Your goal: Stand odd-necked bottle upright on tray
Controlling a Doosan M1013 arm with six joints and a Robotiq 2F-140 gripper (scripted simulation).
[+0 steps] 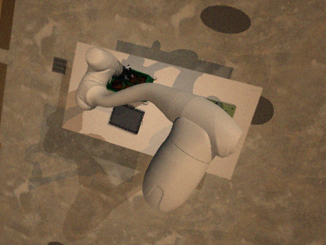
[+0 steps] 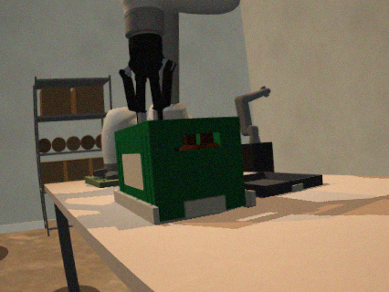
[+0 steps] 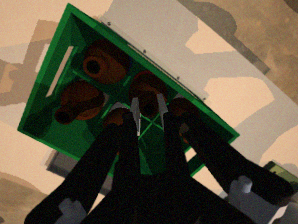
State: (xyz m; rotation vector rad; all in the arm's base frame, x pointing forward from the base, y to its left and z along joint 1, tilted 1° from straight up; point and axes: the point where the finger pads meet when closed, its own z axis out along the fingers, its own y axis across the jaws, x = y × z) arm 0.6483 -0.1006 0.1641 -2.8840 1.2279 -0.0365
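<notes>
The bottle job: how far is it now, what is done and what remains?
Done: the claw has reached into the green crate and is shut on one brown bottle's neck. In hand: this bottle, not yet lifted out. Left: lift it, stand it upright on the dark tray, which holds no bottle, then release. The other bottles stand in the crate.

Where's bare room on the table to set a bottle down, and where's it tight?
Free: the dark tray, nothing on it; bare tabletop in front of the green crate in the exterior view. Tight: inside the crate, where the gripper is shut on a brown bottle among the others.
</notes>
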